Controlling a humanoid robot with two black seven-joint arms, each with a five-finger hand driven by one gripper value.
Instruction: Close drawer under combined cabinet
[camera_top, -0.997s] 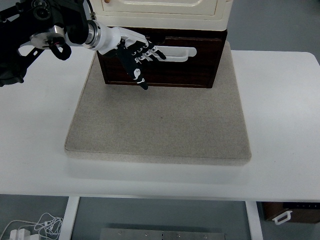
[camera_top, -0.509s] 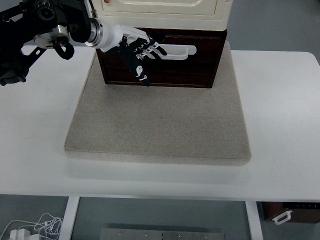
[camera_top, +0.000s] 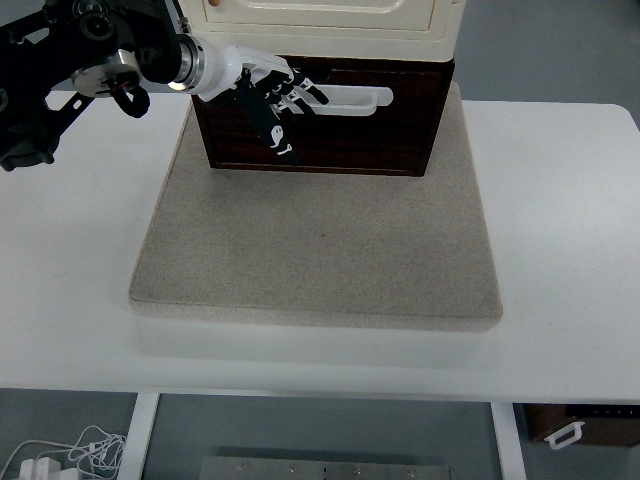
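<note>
A dark brown drawer (camera_top: 350, 130) with a white handle (camera_top: 355, 97) sits under a cream cabinet (camera_top: 330, 20) at the top centre. The drawer front sticks out only slightly past the cabinet. My left hand (camera_top: 280, 100) comes in from the upper left. It lies flat against the left part of the drawer front, fingers spread and holding nothing. Its fingertips (camera_top: 310, 95) touch the left end of the handle, and the thumb points down. The right arm is out of view.
The cabinet stands on a grey-beige mat (camera_top: 320, 250) on a white table (camera_top: 560, 250). A brown box with a white handle (camera_top: 580, 425) sits on the floor at the lower right. White cables (camera_top: 70, 455) lie on the floor at the lower left.
My left hand has moved slightly against the drawer front. The drawer front has slid further in under the cabinet.
</note>
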